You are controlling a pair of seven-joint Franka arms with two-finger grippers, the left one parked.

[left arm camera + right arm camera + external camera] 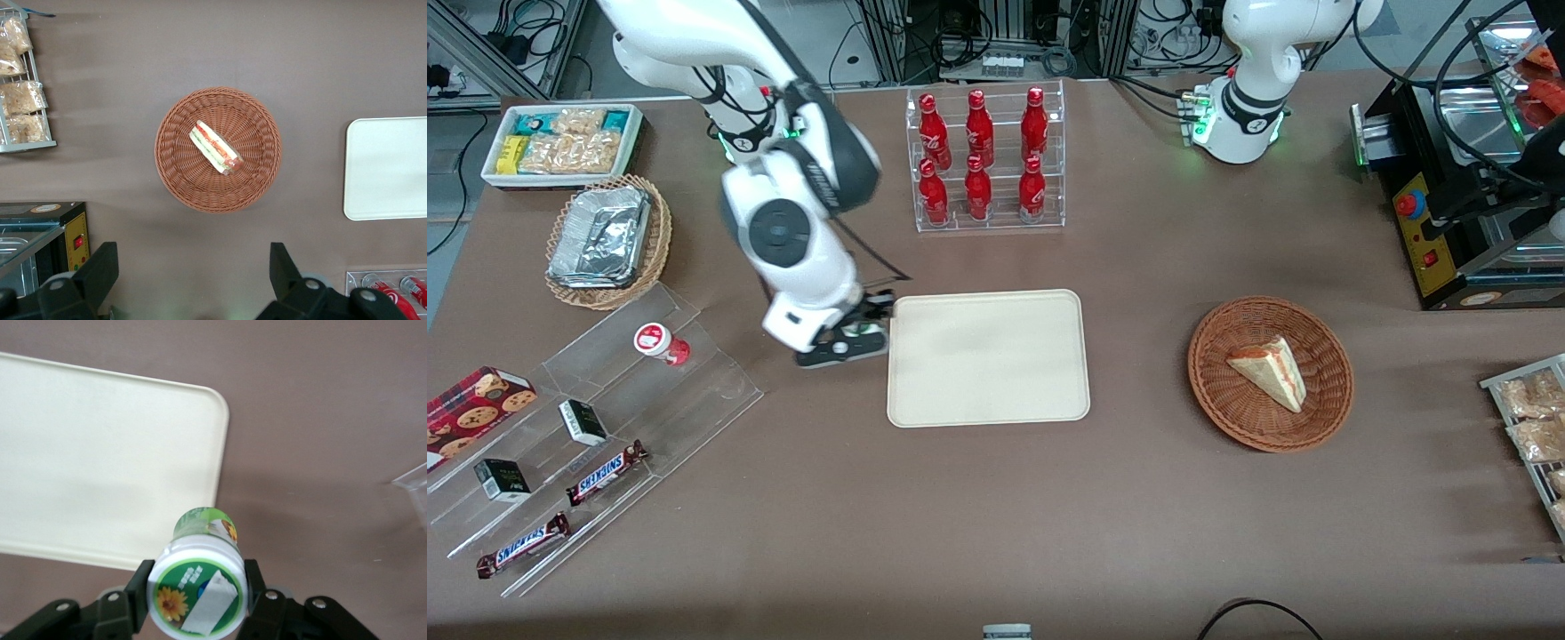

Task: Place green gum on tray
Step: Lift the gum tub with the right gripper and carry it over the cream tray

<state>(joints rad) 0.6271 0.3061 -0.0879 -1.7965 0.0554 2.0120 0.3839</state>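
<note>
Right wrist view: gripper [195,600] clamps one green gum [197,585] beside one tray [100,460].

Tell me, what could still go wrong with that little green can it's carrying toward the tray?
The tool pinches the green gum only near its lid, so the round can might slip or tilt when let go. It hangs over bare table beside the tray, not above it; released here, it would miss. If carried too low, it might catch the tray's raised rim. Set down on its side, it could roll off.
</note>
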